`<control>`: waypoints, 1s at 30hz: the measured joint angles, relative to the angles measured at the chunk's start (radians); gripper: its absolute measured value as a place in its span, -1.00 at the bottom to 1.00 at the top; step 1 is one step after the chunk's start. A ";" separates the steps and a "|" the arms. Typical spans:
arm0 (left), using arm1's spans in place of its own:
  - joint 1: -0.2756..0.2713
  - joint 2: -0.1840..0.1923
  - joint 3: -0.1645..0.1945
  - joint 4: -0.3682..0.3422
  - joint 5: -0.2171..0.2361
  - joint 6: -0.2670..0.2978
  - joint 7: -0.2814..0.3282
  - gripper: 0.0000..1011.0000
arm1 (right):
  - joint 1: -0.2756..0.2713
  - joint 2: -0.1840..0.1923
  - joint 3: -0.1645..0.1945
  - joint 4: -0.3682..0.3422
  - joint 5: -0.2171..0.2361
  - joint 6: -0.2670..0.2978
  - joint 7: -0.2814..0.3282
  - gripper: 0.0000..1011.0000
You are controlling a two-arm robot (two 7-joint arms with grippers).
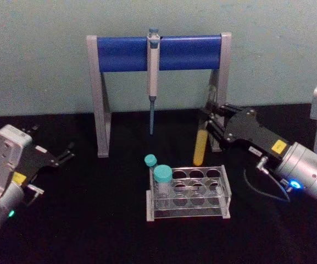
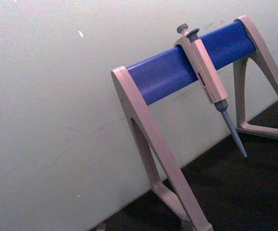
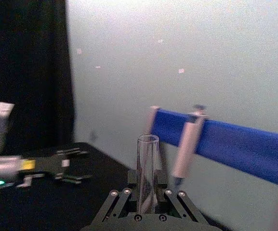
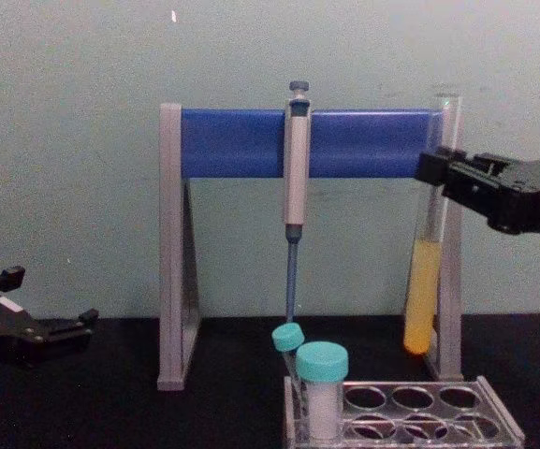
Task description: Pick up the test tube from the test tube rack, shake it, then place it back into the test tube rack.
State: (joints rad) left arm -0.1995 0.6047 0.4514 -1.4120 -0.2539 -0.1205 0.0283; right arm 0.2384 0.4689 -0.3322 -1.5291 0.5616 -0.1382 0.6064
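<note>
The test tube [image 1: 200, 147] is out of the rack [image 1: 190, 215] and hangs upright in the air, pinched near its upper part by the right hand [image 1: 206, 127], with its yellow-orange liquid settled in the lower part. In the head view it sits at about 1 o'clock from the rack's middle, behind the back row of holes and clear of the rack's top. I judge this to be the lifted stage, with either the shake or the return to follow.

A shake calls for small, controlled swings, since the tube is uncapped and a hard tip would likely spill the liquid. The return calls for bringing the round bottom toward 7 o'clock, over a free hole, then lowering it straight down.

The grey right leg of the pipette stand [image 1: 158, 53] is close behind the tube, at about 2 o'clock from it, so a wide swing could knock against it. The hanging pipette [image 1: 153, 77] is farther off, toward 10 o'clock. Two teal-capped vials [image 1: 162, 181] fill the rack's 9 o'clock end, while the other holes look free. The left hand [image 1: 65, 155] rests parked on the dark surface [image 1: 92, 231] at 9 o'clock, fingers spread wide and holding nothing.
</note>
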 joint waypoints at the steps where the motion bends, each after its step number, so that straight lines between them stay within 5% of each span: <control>1: 0.000 0.000 0.000 0.000 0.000 0.000 0.000 0.98 | 0.003 0.004 -0.004 0.000 0.008 0.006 0.014 -0.55; 9: 0.000 0.000 0.000 0.000 0.000 0.000 0.000 0.98 | -0.004 0.082 -0.026 -0.039 0.085 0.051 0.123 -0.55; 19: 0.000 0.000 0.000 0.000 0.000 0.000 0.000 0.98 | -0.083 0.197 0.020 -0.140 0.074 0.060 0.051 -0.55; 25: 0.000 0.000 0.000 0.000 0.000 0.000 0.000 0.98 | -0.108 0.198 0.047 -0.154 0.038 0.049 -0.037 -0.55; 30: 0.000 0.000 0.000 0.000 0.000 0.000 0.000 0.98 | -0.110 0.156 0.062 -0.149 -0.015 0.024 -0.112 -0.55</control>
State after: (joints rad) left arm -0.1995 0.6047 0.4514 -1.4120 -0.2539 -0.1205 0.0283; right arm 0.1283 0.6251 -0.2702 -1.6780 0.5469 -0.1144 0.4945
